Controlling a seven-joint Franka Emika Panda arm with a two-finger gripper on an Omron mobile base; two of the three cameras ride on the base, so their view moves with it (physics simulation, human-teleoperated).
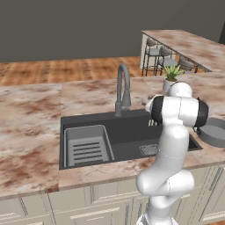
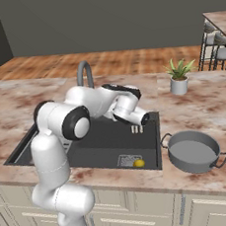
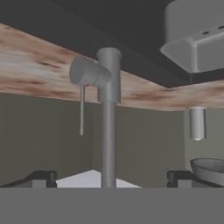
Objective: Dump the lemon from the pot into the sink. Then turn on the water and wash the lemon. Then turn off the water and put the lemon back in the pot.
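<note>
I see the faucet (image 3: 108, 118) straight ahead, its grey stem running between my two fingers (image 3: 39, 178), which stand wide apart. Its thin lever (image 3: 82, 109) sticks out beside the stem. The marbled bench (image 3: 35, 74) crosses the picture as a band.

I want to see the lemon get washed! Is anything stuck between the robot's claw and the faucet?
Nothing visible is. The open gripper hangs above the sink, facing the faucet across bare air. The lemon lies by the drain.

kitchen | sink (image 1: 127, 132) | faucet (image 1: 123, 90) | marble counter (image 1: 30, 132) | cabinets (image 1: 96, 206)
</note>
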